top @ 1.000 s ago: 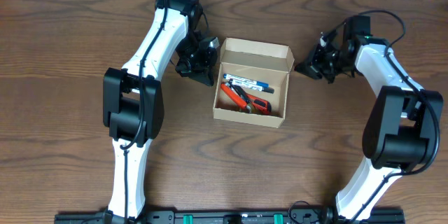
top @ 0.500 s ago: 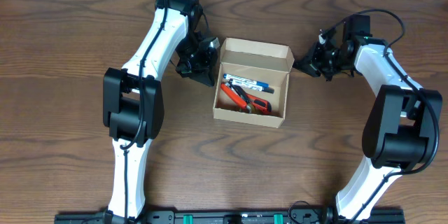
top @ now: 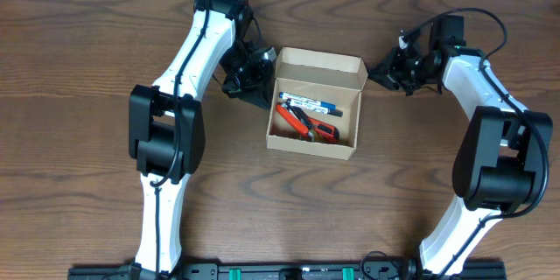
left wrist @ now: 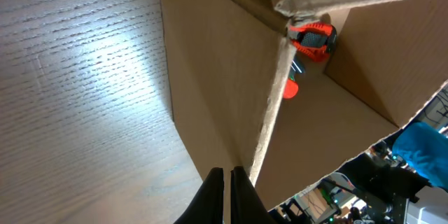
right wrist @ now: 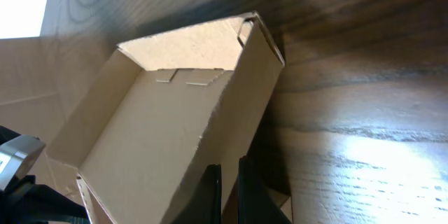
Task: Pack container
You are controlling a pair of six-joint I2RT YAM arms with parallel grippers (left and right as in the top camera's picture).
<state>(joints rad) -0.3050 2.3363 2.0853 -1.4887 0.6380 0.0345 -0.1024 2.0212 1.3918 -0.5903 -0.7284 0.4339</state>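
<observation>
Overhead view: the container (top: 312, 143) sits open on the table (top: 87, 184), between the two arms. Its flap lid (top: 319, 61) stands up along the wall farthest from the arm bases. A marker (top: 306, 102) and red-handled pliers (top: 306, 124) lie inside.

- Left gripper (top: 259, 89): at the container's left wall, toward the far end. Fingers pressed together, nothing between them. In the left wrist view the tips (left wrist: 227, 185) sit just beside the cardboard wall (left wrist: 217, 77), below its rim; I cannot tell whether they touch it.
- Right gripper (top: 378, 77): at the container's far right corner, no gap showing. Fingers also closed on nothing. In the right wrist view the box side (right wrist: 210, 133) lies straight ahead of the fingertips (right wrist: 212, 185).

Key relation: the flap's hinge line runs left to right along the far wall, so the container's far end is bracketed by both grippers.

Judgement: contents look loaded; folding the flap toward the near wall is probably what remains, and the push has to come from behind the flap.
</observation>
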